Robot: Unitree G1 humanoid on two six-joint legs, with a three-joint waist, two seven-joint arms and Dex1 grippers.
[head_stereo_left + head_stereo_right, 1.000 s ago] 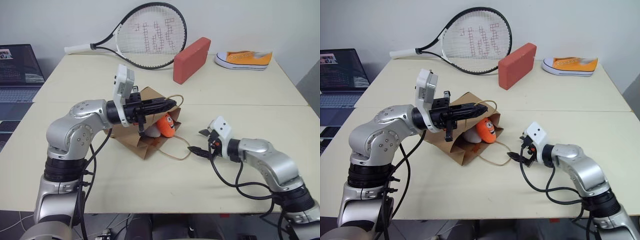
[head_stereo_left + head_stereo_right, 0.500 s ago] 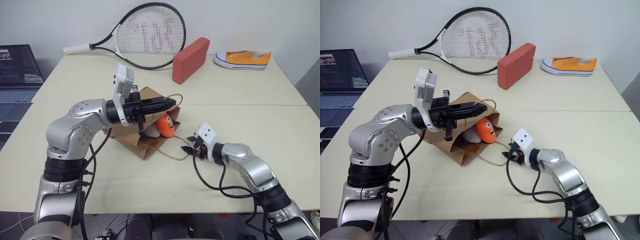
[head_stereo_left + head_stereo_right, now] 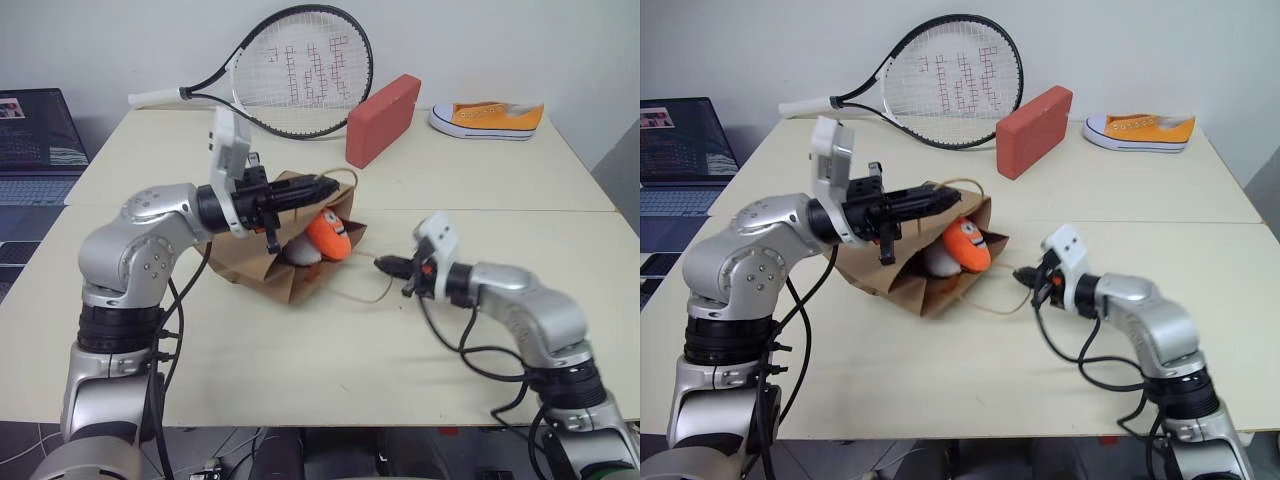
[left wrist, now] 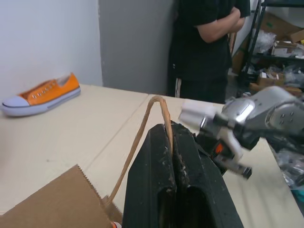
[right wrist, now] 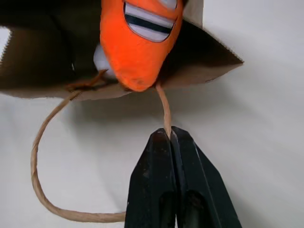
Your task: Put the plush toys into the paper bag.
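The cream surface [image 3: 300, 370] carries the paper bag [image 3: 250, 262], which lies on its side near the middle, mouth toward the robot's right. The carrot [image 3: 328, 232] pokes out of the mouth, with the egg [image 3: 300, 252] tucked behind it inside. The left tool [image 3: 325, 184] is pressed together on the bag's upper handle [image 4: 142, 137], lifting that edge. The right tool [image 3: 383, 264] is clamped on the lower handle [image 5: 42, 190], just beside the mouth.

Brown paper bag [image 3: 255, 262]; orange carrot toy [image 3: 327, 234], striped grin; white egg toy [image 3: 300, 254]; black fingers [image 5: 183, 190].
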